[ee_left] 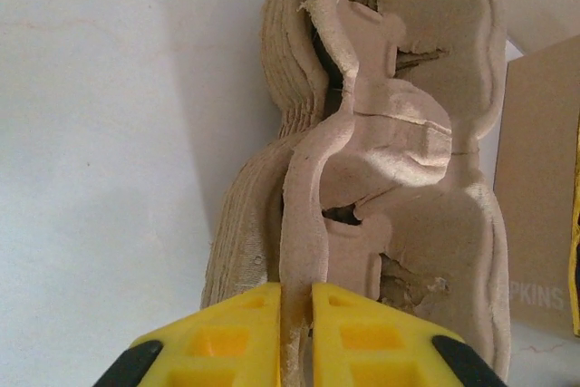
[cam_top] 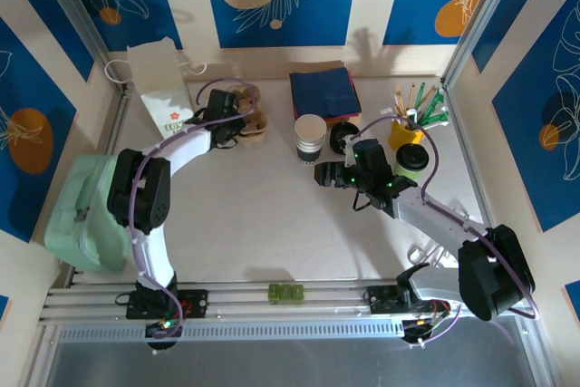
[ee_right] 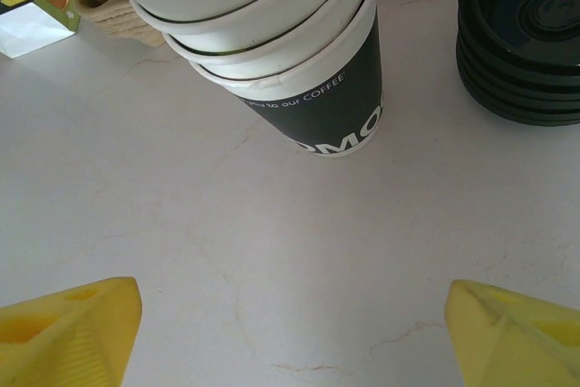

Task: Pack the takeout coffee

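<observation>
The takeout coffee is at the right. My left gripper [ee_left: 296, 289] is shut on the thin raised edge of the top moulded-pulp cup carrier [ee_left: 390, 133], which lies on a stack of carriers [cam_top: 249, 120] at the back left. From above, the left gripper [cam_top: 223, 106] sits at that stack's left side. My right gripper [cam_top: 324, 174] stands open over bare table, its yellow fingertips [ee_right: 72, 328] wide apart with nothing between them. Just beyond it is a stack of lidless white cups [ee_right: 299, 52] with a dark-sleeved bottom cup, and a pile of black lids [ee_right: 521, 33] to the right.
A white paper bag [cam_top: 161, 88] stands at the back left, blue napkins [cam_top: 323, 90] behind the cup stack [cam_top: 310, 136]. A yellow holder with stirrers [cam_top: 408, 129] is at the right. A pale green object [cam_top: 86, 215] lies off the left edge. A brown box [ee_left: 535, 224] stands beside the carriers.
</observation>
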### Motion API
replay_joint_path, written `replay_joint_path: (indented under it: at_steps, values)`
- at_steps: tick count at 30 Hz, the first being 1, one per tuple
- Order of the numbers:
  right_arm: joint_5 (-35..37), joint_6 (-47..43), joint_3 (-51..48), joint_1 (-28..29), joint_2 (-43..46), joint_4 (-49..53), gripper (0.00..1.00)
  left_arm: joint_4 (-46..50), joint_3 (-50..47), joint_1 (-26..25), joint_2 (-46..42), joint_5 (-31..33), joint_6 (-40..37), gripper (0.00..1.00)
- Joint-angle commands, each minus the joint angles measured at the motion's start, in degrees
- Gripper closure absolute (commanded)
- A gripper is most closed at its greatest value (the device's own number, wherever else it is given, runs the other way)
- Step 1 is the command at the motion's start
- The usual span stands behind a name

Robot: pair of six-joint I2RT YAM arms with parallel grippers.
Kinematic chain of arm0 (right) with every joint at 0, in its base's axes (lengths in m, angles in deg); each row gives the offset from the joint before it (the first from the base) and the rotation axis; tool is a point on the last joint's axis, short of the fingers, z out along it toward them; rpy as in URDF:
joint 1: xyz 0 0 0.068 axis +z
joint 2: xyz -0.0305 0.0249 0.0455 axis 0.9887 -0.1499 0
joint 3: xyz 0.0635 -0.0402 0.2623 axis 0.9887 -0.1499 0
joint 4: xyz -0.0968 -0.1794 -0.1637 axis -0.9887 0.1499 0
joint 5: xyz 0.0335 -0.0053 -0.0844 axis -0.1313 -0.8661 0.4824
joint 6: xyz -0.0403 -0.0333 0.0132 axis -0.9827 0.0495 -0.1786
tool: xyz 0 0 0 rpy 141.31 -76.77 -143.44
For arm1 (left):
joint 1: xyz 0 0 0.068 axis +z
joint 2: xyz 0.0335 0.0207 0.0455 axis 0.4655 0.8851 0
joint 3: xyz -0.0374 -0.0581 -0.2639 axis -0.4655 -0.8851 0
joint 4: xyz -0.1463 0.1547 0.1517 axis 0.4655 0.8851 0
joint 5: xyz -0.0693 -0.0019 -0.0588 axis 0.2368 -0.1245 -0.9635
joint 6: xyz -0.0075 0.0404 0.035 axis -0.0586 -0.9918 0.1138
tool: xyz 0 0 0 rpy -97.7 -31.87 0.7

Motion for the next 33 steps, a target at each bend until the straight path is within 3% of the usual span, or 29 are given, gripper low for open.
replay_joint_path:
  at_steps: [1,11,20,26,33]
  values:
    - [1.0,-0.6,0.9,0.3,0.9,-0.7,0.13,-3.4,-1.5,0.9,-3.2,-1.1,0.6,0.91]
    - [1.3,-0.7,1.0,0.4,0.8,-0.7,0.13,-7.2,-2.8,1.3,-6.5,-3.5,1.2,1.0]
    - [1.2,-0.2,0.6,0.3,1.3,-1.1,0.13,-7.0,-2.2,1.5,-12.5,-5.2,0.3,1.0]
    - [0.9,0.0,0.4,0.3,2.1,-1.4,0.13,-1.8,-2.5,1.3,-18.7,-7.9,-1.0,1.0]
    - [-0.9,-1.5,0.4,0.5,3.6,-0.7,0.14,9.2,-5.2,1.3,-30.2,-10.8,-7.6,1.0]
